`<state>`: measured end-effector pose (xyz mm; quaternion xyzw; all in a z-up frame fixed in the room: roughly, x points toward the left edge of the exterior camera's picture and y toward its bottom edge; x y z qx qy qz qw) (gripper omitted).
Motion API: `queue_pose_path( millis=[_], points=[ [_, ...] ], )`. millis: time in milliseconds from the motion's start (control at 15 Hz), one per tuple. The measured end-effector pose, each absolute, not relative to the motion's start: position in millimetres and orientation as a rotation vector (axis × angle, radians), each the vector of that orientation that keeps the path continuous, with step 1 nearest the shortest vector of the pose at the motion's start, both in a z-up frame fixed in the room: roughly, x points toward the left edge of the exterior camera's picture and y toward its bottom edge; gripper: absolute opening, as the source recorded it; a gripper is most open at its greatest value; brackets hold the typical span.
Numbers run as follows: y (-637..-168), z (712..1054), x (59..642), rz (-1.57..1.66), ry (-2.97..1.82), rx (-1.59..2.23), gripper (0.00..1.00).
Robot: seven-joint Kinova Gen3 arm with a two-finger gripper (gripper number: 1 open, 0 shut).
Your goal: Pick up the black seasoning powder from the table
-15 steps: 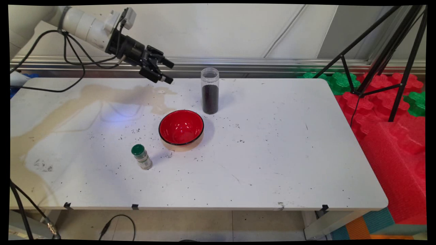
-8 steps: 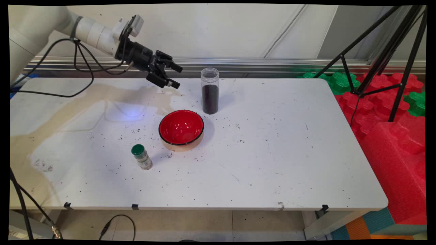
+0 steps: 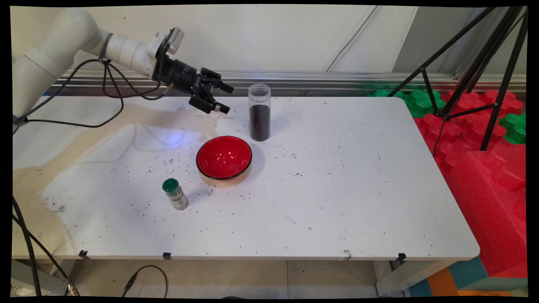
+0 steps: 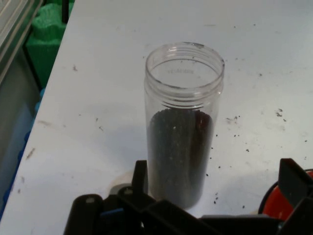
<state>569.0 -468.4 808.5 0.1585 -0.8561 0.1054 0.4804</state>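
Near the table's (image 3: pixel 337 202) front edge, left of centre, stands a small green-capped bottle (image 3: pixel 175 194). Behind it sits an empty red bowl (image 3: pixel 224 160). Toward the far edge, an upright, lidless clear jar (image 3: pixel 259 112) is about two-thirds full of dark grains. The gripper (image 3: pixel 222 97), fingers spread and empty, hovers just left of the jar, pointing at it.

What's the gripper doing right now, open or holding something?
Gripper: open, holding nothing, beside the clear jar of dark grains.
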Motion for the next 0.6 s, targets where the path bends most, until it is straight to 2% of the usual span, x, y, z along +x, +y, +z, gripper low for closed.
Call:
queue_pose_path(
  millis=[600],
  points=[
    [-483.7,779.1,560.2,0.253,-2.024,0.368,1.0]
  ],
)
